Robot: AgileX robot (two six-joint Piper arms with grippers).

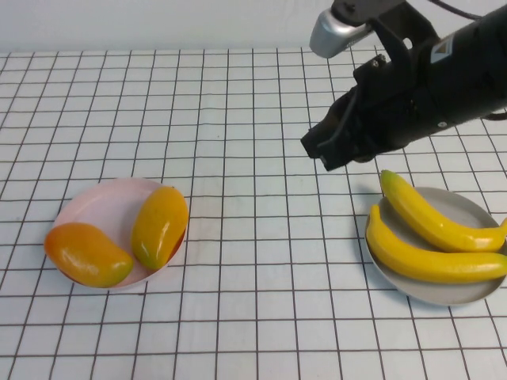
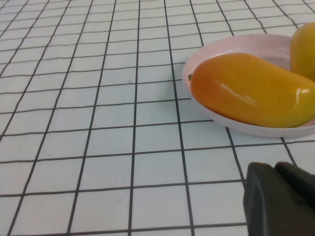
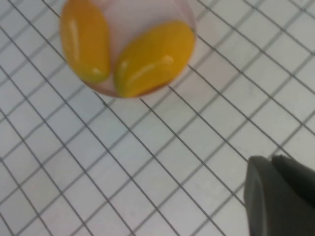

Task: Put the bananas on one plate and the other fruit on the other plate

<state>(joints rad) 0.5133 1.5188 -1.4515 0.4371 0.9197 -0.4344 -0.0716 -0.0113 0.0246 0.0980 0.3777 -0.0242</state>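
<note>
Two yellow bananas (image 1: pixel 436 218) (image 1: pixel 428 260) lie side by side on the grey plate (image 1: pixel 463 297) at the right. Two orange-yellow mango-like fruits (image 1: pixel 87 253) (image 1: pixel 160 224) lie on the pink plate (image 1: pixel 103 202) at the left. My right gripper (image 1: pixel 321 150) hangs empty and shut above the table, up and left of the grey plate; its wrist view (image 3: pixel 272 160) looks down on the pink plate (image 3: pixel 133 19) with both fruits (image 3: pixel 84 37) (image 3: pixel 155 56). My left gripper (image 2: pixel 276 168) is shut and empty, low near the pink plate (image 2: pixel 231 46) and a fruit (image 2: pixel 251 91). It is outside the high view.
The table is a white cloth with a black grid (image 1: pixel 253 261). The right arm's black body (image 1: pixel 428 87) reaches in from the upper right, over the cloth behind the grey plate.
</note>
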